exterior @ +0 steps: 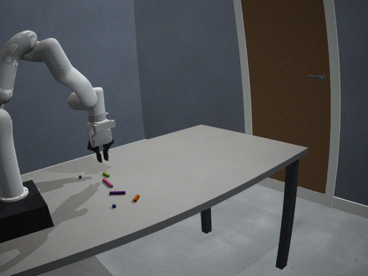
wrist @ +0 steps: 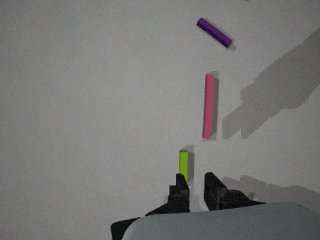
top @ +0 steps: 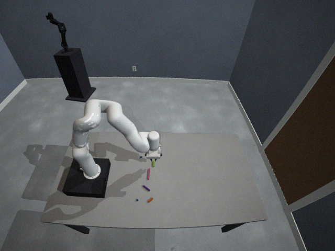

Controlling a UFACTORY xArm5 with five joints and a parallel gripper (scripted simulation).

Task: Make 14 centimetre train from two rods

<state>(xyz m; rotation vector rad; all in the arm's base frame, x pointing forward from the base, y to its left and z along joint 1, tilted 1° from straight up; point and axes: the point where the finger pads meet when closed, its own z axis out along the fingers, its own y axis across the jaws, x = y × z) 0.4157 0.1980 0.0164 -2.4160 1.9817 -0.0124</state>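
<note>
A lime rod (top: 153, 163) lies flat on the table, also in the exterior view (exterior: 106, 174) and the wrist view (wrist: 183, 166). A pink rod (top: 148, 173) (wrist: 210, 106) lies just beyond it, roughly in line, with a small gap between their ends. My gripper (exterior: 102, 159) hovers above the table, over the near end of the lime rod. Its fingers stand narrowed with a small gap, and nothing is between them.
A purple rod (top: 146, 187), an orange rod (top: 149, 200) and a blue cube (top: 137, 200) lie past the pink rod towards the table's front. A second blue cube (top: 140, 156) lies near the arm. The arm's black base (top: 86, 177) stands at the left.
</note>
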